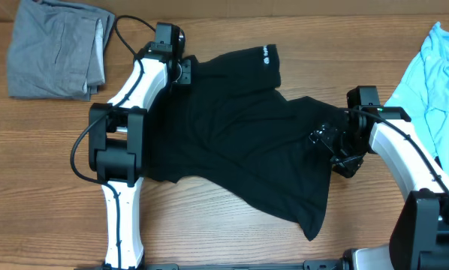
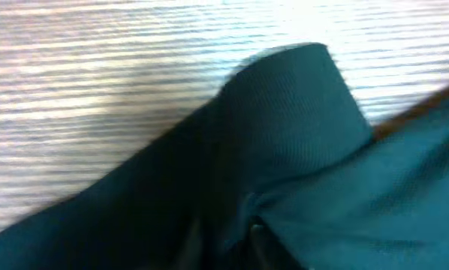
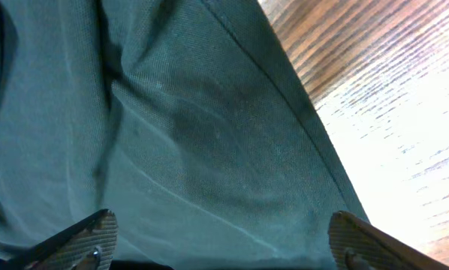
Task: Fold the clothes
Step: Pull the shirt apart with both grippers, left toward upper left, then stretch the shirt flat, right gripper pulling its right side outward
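The black T-shirt (image 1: 232,127) lies rumpled across the middle of the table, with its white sleeve logo (image 1: 267,55) at the back. My left gripper (image 1: 182,71) sits at the shirt's back left edge. In the left wrist view its gripper (image 2: 226,241) is shut on a raised fold of the dark cloth (image 2: 292,112). My right gripper (image 1: 328,144) rests over the shirt's right edge. Seen from the right wrist, this gripper (image 3: 224,244) stands open, its ribbed fingers (image 3: 89,236) wide apart above the cloth (image 3: 209,127).
A folded grey garment (image 1: 55,49) lies at the back left corner. A light-blue shirt (image 1: 438,75) lies at the right edge, close behind the right arm. Bare wooden table (image 1: 232,232) shows in front of the shirt.
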